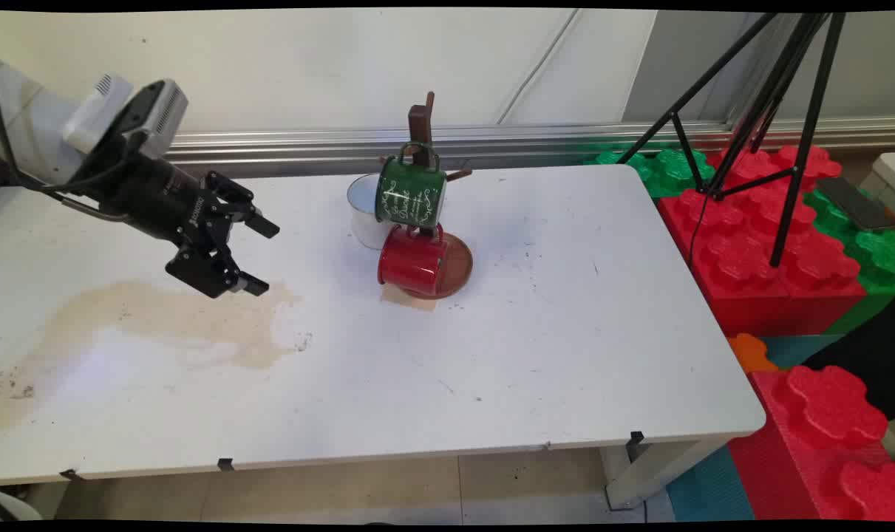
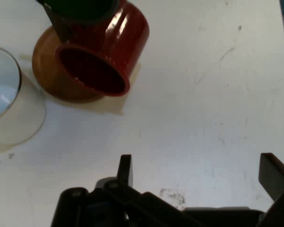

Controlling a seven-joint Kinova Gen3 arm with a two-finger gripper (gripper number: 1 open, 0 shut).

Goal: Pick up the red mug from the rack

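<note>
1. Hovering above the left part of the white table [image 1: 580, 347], the gripper [image 1: 259, 255] points toward the table's middle with its fingers spread wide and nothing between them (the hand view shows only bare tabletop in the gap).
2. Nearest to it is the red mug [image 1: 412, 264], well apart to its right. The mug hangs low on the wooden mug stand [image 1: 420, 122], tilted so its mouth faces the gripper, as the hand view confirms [image 2: 102, 56].
3. A green mug [image 1: 412, 193] hangs by its handle from a higher peg, directly above the red one, so both stay off the table.
4. A white mug [image 1: 364, 210] sits just beside the stand's round base [image 1: 458, 264], on its far left side; whether they touch cannot be told.
5. A tan stain [image 1: 174, 325] marks the tabletop beneath the gripper.
</note>
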